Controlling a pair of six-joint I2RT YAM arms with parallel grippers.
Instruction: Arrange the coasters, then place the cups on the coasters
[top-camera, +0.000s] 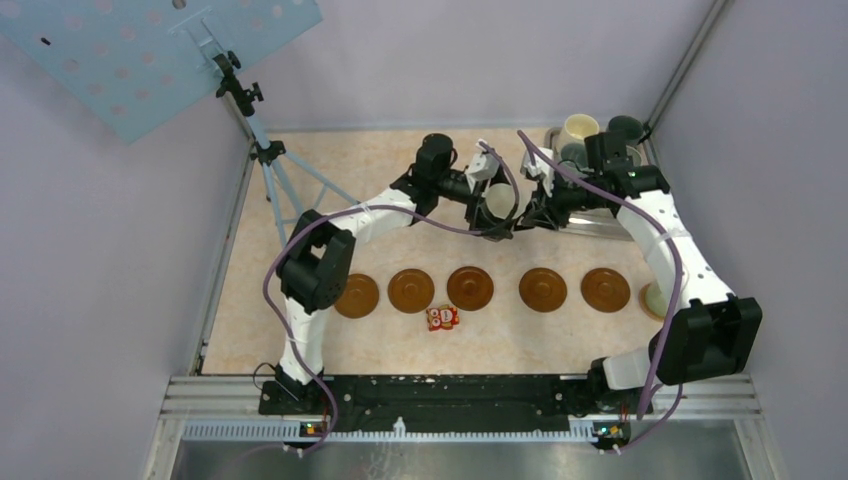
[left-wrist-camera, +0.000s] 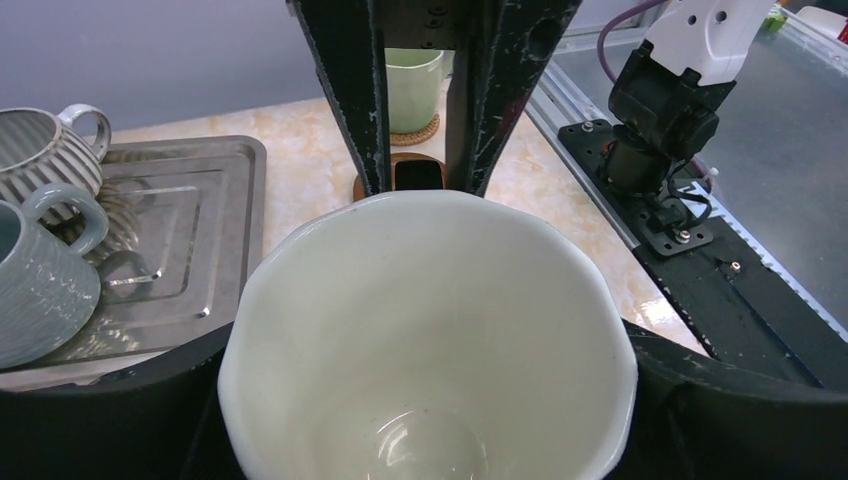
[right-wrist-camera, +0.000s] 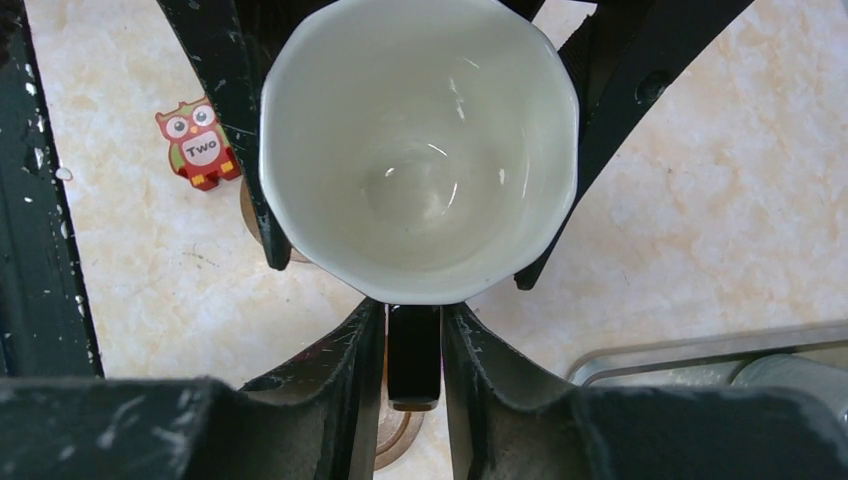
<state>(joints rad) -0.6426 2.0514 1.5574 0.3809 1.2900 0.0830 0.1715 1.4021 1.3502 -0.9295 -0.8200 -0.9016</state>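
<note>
Cream cup: glossy, faceted rim, empty, held clear above the table between both arms. Left gripper fingers clamp its sides. Right gripper fingers narrow at its edge; grip cannot be told

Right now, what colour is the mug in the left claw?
The mug is cream-white inside, with a black handle. The right wrist view shows it best.

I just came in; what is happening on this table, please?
The left pincer holds a cream cup around its body. The right pincer has its jaws close together at the cup's side; whether they grip is unclear. Five coasters lie bare in a row; other cups wait on the tray.
</note>
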